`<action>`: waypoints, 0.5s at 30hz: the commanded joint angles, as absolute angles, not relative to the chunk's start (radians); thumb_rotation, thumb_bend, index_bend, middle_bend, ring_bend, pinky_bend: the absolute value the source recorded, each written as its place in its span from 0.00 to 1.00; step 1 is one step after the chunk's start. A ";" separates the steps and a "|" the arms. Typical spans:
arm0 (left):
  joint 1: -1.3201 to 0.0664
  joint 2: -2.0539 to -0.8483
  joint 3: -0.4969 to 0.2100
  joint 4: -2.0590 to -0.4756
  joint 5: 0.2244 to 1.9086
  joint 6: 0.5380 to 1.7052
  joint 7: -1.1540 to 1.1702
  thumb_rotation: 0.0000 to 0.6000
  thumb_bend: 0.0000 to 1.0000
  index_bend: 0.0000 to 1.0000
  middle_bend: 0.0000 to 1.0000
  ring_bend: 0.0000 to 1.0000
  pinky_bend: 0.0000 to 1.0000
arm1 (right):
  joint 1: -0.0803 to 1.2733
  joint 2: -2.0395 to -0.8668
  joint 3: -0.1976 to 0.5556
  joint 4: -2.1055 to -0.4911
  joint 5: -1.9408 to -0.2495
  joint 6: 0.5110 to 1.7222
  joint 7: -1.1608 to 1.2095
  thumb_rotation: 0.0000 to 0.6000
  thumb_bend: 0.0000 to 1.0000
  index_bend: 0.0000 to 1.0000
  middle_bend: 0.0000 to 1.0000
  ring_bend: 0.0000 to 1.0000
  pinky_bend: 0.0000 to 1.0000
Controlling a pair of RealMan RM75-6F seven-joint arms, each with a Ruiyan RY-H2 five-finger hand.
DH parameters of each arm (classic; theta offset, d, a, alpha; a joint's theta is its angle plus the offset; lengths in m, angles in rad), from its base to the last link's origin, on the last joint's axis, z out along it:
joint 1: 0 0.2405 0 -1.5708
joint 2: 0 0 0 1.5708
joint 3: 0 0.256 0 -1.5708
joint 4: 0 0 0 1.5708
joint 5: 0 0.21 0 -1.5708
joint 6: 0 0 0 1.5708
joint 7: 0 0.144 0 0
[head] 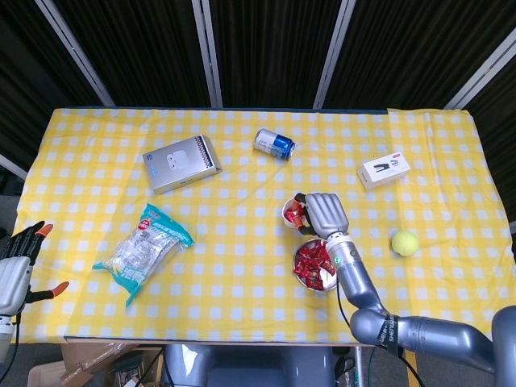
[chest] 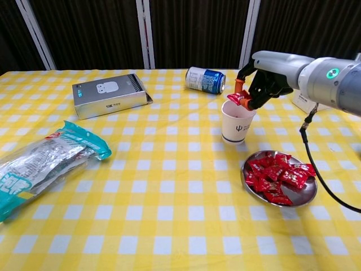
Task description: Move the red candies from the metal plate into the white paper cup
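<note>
A red candy (chest: 234, 99) in a glossy, crinkled wrapper is pinched between the orange-tipped fingers of the right hand (chest: 256, 84), directly above the mouth of the cup (chest: 237, 122). The cup is white paper, tapered, with a small dark logo on its side, and it stands upright on the yellow checked tablecloth (chest: 169, 186). In the head view some red is seen inside the cup (head: 295, 213), probably candies already dropped in, though the hand (head: 322, 214) hides much of the opening.

The plate (chest: 304, 195) is set just beside the cup, toward the near edge of the table. It is a shallow, round, shiny metal dish, and a loose heap of candies (chest: 273, 175) (all in the same red wrappers) is piled over most of it.

The left hand (head: 18, 256) is seen only in the head view, at the far left off the table's edge, with its fingers apart and nothing in them.

Elsewhere on the cloth a blue can (chest: 205, 79) lies on its side behind the cup, a grey box (chest: 110, 95) and a clear bag (chest: 45, 161) are placed to the left, and a white box (head: 384, 170) and a tennis ball (head: 405, 243) to the right.
</note>
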State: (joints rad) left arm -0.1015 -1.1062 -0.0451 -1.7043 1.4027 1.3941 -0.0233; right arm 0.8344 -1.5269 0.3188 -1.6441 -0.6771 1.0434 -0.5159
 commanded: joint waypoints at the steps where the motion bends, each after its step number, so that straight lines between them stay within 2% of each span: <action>1: -0.102 -1.102 -0.045 -1.705 1.396 1.387 -0.029 1.00 0.04 0.00 0.00 0.00 0.00 | 0.869 -1.564 0.325 -1.581 -0.644 1.016 -0.528 1.00 0.65 0.54 0.83 0.84 0.95; 5: -0.102 -1.098 -0.044 -1.704 1.393 1.382 -0.038 1.00 0.04 0.00 0.00 0.00 0.00 | 0.884 -1.576 0.315 -1.545 -0.621 1.002 -0.542 1.00 0.50 0.44 0.83 0.84 0.95; 8: -0.103 -1.096 -0.044 -1.707 1.393 1.381 -0.038 1.00 0.04 0.00 0.00 0.00 0.00 | 0.886 -1.578 0.307 -1.537 -0.617 1.008 -0.548 1.00 0.48 0.39 0.83 0.84 0.95; 15: -0.100 -1.097 -0.043 -1.707 1.396 1.389 -0.033 1.00 0.04 0.00 0.00 0.00 0.00 | 0.878 -1.555 0.306 -1.568 -0.623 1.042 -0.548 1.00 0.46 0.37 0.83 0.84 0.95</action>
